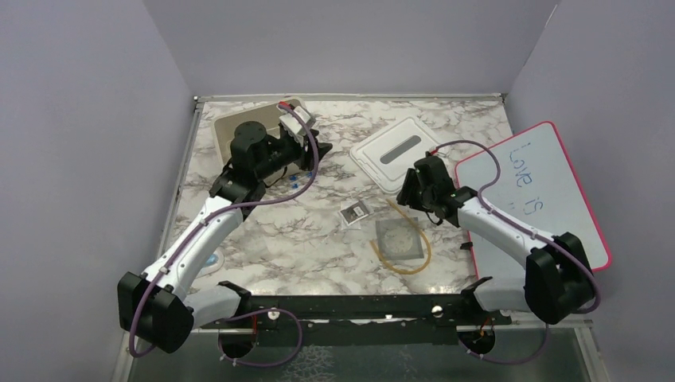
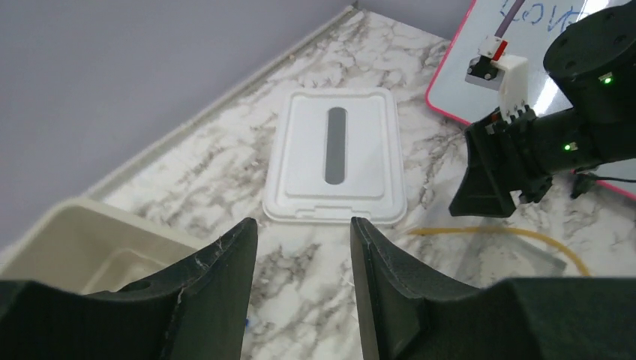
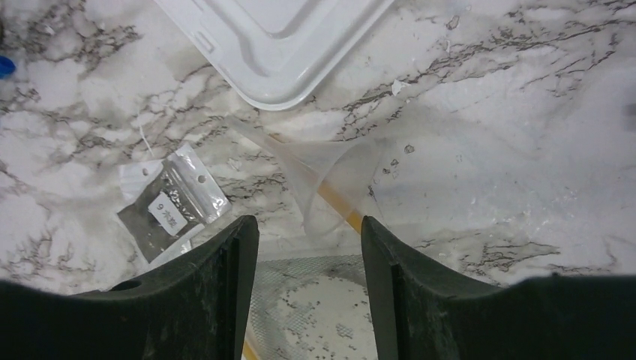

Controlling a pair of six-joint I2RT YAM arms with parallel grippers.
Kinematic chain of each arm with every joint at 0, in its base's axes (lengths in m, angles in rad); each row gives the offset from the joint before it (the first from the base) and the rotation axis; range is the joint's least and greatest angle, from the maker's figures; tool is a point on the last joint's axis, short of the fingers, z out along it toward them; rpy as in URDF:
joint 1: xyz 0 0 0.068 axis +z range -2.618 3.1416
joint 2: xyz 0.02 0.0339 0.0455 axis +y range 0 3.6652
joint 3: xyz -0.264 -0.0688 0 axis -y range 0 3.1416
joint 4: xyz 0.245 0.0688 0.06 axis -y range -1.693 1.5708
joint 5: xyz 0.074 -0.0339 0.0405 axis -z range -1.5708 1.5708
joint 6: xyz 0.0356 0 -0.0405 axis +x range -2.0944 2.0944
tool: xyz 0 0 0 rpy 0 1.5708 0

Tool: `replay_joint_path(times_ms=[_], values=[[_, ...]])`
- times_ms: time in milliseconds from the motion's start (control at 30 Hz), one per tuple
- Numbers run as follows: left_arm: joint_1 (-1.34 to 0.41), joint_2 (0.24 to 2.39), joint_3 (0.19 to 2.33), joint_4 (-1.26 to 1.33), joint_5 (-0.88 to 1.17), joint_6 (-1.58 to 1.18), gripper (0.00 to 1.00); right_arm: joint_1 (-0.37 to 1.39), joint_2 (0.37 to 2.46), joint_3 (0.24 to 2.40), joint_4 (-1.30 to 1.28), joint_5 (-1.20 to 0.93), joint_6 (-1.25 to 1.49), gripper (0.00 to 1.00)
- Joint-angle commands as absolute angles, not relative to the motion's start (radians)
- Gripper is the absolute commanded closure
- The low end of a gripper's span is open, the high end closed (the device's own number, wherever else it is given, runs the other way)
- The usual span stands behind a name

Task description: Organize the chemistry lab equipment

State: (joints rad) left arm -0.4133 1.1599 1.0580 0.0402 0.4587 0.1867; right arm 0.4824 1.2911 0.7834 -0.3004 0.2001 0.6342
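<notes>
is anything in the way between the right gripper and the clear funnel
Nothing visible. The clear funnel lies just ahead of the open right gripper, resting across the amber tubing. The packet sits off to one side, and the white lid lies beyond the funnel.

I see the black-and-white packet (image 1: 355,212) lying flat near mid-table, with a small white label on its dark face. At its 4 o'clock the square grey wire gauze (image 1: 398,237) lies flat, pale at its centre. The amber rubber tubing loop (image 2: 487,232) curls round it. A clear funnel (image 3: 330,176) lies on its side at the gauze's 12 o'clock, across the tubing, with its wide end toward the gauze. Tiny blue pieces (image 1: 298,179) are scattered at the packet's 10 o'clock, well apart from it.
</notes>
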Motion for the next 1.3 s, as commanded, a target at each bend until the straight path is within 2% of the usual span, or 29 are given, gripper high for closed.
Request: replay_joint_path(times_ms=[0, 200, 367, 500, 633, 833, 1033, 1133, 1267], values=[[-0.423, 1.13, 0.959, 0.162, 0.342, -0.225, 0.49, 0.471, 1.343, 0.756, -0.214, 0.138, 0.611, 0.45], [-0.422, 1.158, 0.881, 0.13, 0.44, -0.374, 0.49, 0.465, 1.416, 0.755, -0.136, 0.139, 0.615, 0.58], [-0.423, 1.175, 0.832, 0.133, 0.397, -0.485, 0.51, 0.463, 1.438, 0.725, -0.064, 0.137, 0.633, 0.71], [-0.422, 1.182, 0.821, 0.128, 0.383, -0.53, 0.51, 0.463, 1.397, 0.698, -0.027, 0.123, 0.636, 0.85], [-0.423, 1.198, 0.838, 0.12, 0.417, -0.568, 0.5, 0.463, 1.298, 0.672, -0.009, 0.092, 0.621, 0.92], [-0.427, 1.23, 0.851, 0.126, 0.469, -0.611, 0.48, 0.463, 1.185, 0.667, -0.009, -0.043, 0.593, 0.97], [-0.428, 1.238, 0.811, 0.195, 0.477, -0.815, 0.34, 0.463, 1.151, 0.662, 0.154, -0.301, 0.602, 0.99], [-0.432, 1.224, 0.762, 0.295, 0.466, -0.897, 0.3, 0.463, 1.16, 0.659, 0.253, -0.458, 0.632, 0.99], [-0.436, 1.231, 0.762, 0.304, 0.472, -0.913, 0.27, 0.463, 1.181, 0.659, 0.36, -0.599, 0.679, 0.99]])
